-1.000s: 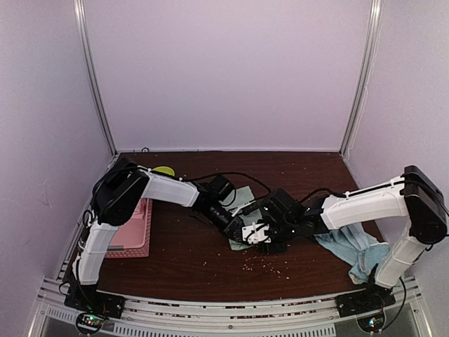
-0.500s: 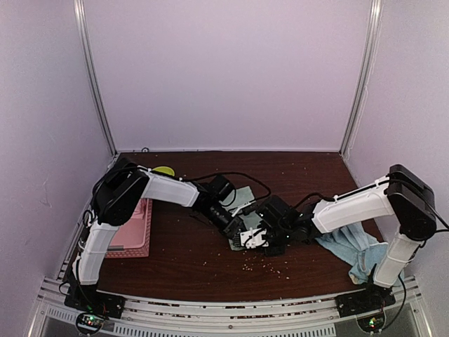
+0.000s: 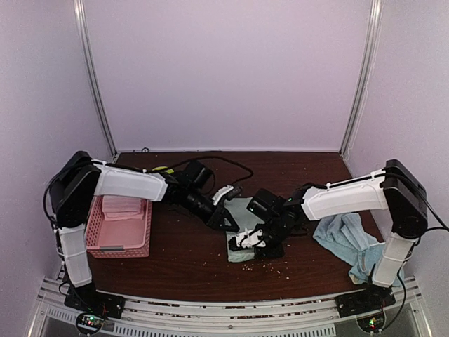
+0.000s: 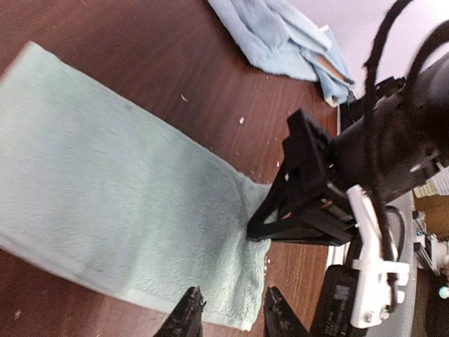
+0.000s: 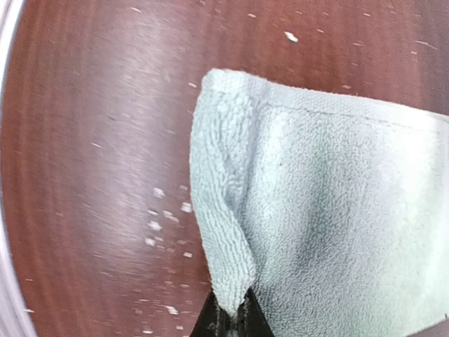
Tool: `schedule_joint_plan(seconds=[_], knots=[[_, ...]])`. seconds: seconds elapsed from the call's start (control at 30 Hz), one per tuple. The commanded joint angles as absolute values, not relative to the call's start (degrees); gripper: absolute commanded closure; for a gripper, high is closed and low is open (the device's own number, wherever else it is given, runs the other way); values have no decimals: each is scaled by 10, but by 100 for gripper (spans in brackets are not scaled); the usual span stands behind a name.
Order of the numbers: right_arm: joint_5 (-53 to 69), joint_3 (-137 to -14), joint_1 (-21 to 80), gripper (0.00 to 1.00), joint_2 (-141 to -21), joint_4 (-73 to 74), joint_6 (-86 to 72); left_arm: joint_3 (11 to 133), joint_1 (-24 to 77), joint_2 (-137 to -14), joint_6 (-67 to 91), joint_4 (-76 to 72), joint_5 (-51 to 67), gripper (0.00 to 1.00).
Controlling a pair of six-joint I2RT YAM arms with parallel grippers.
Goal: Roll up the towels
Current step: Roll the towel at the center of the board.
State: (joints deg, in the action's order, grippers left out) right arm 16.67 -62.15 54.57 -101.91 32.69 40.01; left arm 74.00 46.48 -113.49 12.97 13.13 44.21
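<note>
Mint green towel (image 4: 119,203), spread flat in a long strip on the dark wooden table (image 3: 182,260) between the two tools. One short end lies directly under the left gripper (image 4: 233,320); the strip runs away from its fingertips (image 4: 188,317). The left gripper's jaws stand apart, and nothing is caught between them. They hover well above the towel's end edge. Immediately to the side of these fingertips, the right gripper (image 5: 228,319) meets the same end of the towel. Its jaws are pressed together on one corner, and the right wrist view shows the pinched cloth drawn up into a narrow ridge that ends at the fingertips. Pale crumbs (image 5: 165,210) are scattered over the wood beside that corner. Behind the right gripper, under the right arm's forearm and well apart from the mint towel, a light blue towel (image 3: 347,239) lies crumpled in a loose heap. On the inner side of the left arm, beside its upper link, stands a pink basket (image 3: 116,247) with latticed walls, holding a pink towel (image 3: 121,207) folded flat.
</note>
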Motion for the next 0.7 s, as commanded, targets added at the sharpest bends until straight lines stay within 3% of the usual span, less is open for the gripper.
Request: schedule_joint_plan(seconds=[0.0,0.2,0.37,0.67], knots=[[269,-685,536,100,-1051,452,356,663,450,-1027,130,51,321,68],[353,-779,482,100,-1129,543,348,540,453,-902,131,-66,234,63],[410,-809,439,100,-1203,591,352,497,504,-817,25,-76,125,62],[427,-799,410,100,-1248,569,323,542,617,-853,-126,3,116,62]])
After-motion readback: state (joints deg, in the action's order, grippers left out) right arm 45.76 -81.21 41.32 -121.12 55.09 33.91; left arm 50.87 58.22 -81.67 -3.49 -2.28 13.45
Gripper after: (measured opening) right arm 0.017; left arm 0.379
